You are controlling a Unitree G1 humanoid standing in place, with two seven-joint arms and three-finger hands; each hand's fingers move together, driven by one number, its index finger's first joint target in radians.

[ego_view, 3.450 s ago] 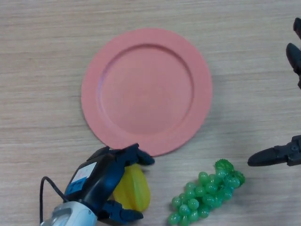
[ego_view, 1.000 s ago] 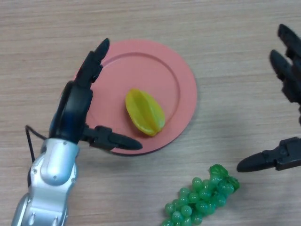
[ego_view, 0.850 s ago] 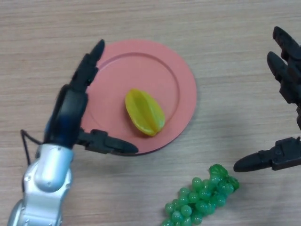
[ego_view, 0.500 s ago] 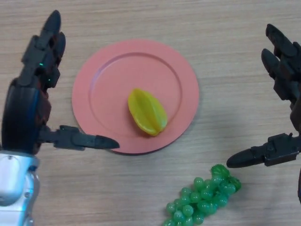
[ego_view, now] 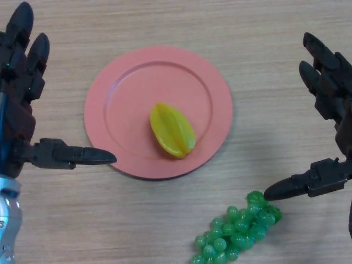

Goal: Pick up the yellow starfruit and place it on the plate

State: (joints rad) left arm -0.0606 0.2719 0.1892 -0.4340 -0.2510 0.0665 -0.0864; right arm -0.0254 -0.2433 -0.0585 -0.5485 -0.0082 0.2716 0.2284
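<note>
While the yellow starfruit (ego_view: pixel 172 130) lies on the pink plate (ego_view: pixel 127 78), its long side runs at a slant, from the upper left down to the lower right. One end points up toward the far left of the plate and the other end points toward the near right rim. A ridge runs along the fruit the same way. It sits a little below the middle of the plate, inside the flat part, and no hand touches it.

The plate rests on a pale wooden table (ego_view: pixel 176 22). A bunch of green grapes (ego_view: pixel 236 228) lies on the table near the plate's lower right side, apart from it. The bottom of the bunch is cut off by the lower edge of the view.

The left hand (ego_view: pixel 19 104) is at the left edge, beside the plate and not touching it. Its fingers (ego_view: pixel 23 33) point straight up and away, and its thumb (ego_view: pixel 77 156) sticks out flat toward the plate. The fingers are spread and hold nothing. Part of the hand and most of the arm are cut off at the edge.

The right hand (ego_view: pixel 335 110) is at the right edge, well apart from the plate. Its fingers (ego_view: pixel 319 66) also point up and away, straight and spread. Its thumb (ego_view: pixel 300 186) reaches left, with its tip just above the grapes. I cannot tell if it touches them. This hand holds nothing, and its palm is partly out of view.
</note>
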